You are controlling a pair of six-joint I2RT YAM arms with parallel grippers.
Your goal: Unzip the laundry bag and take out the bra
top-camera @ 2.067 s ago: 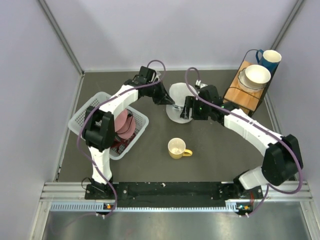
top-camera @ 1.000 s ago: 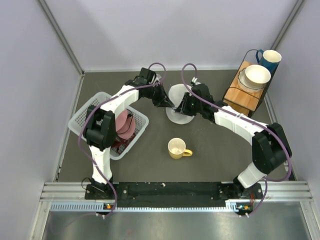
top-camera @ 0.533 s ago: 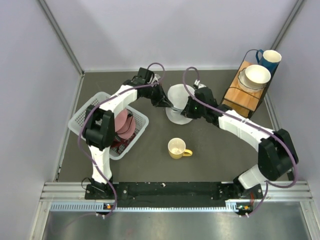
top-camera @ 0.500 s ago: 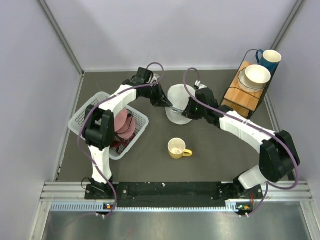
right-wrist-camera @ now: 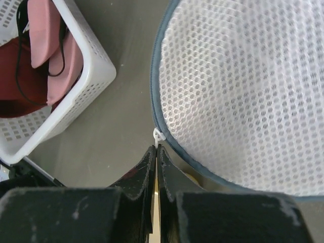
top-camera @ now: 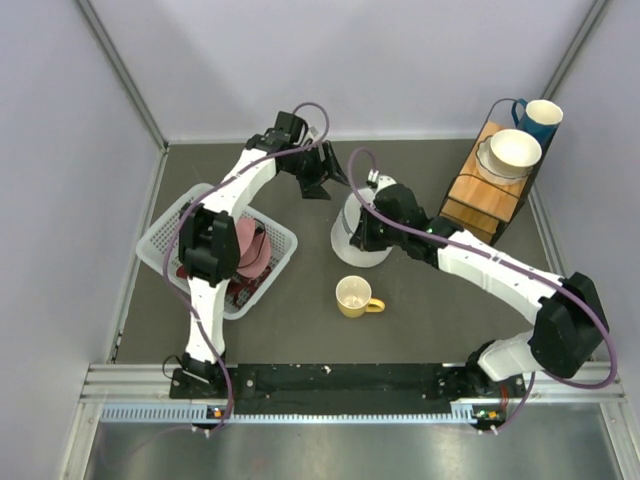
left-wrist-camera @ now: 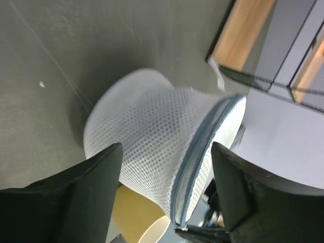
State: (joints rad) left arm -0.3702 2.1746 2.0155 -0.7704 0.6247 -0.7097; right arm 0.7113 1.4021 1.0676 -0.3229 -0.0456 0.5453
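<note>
The laundry bag (top-camera: pixel 352 226), a white mesh pod with a grey-blue zipper, is tipped up on its edge at the table's middle. My right gripper (right-wrist-camera: pixel 156 148) is shut on its small white zipper pull (right-wrist-camera: pixel 158 135) at the bag's (right-wrist-camera: pixel 243 86) lower left rim; from above, the right gripper (top-camera: pixel 358 236) is at the bag's near side. My left gripper (top-camera: pixel 333 176) hangs open just beyond the bag, touching nothing. In the left wrist view its jaws stand wide, framing the bag (left-wrist-camera: pixel 147 136) and the zipper seam (left-wrist-camera: pixel 195 157). The bra is in the white basket.
A white lattice basket (top-camera: pixel 280 262) with pink and dark red garments (right-wrist-camera: pixel 48 61) sits left of the bag. A yellow mug (top-camera: pixel 354 296) stands just in front of it. A wooden rack (top-camera: pixel 480 195) at the far right carries a white bowl (top-camera: pixel 514 150) and a blue cup (top-camera: pixel 541 117).
My left gripper let go of the bag, opened and drew back toward the far side. My right gripper closed on the zipper pull and shifted left, and the bag tipped up.
</note>
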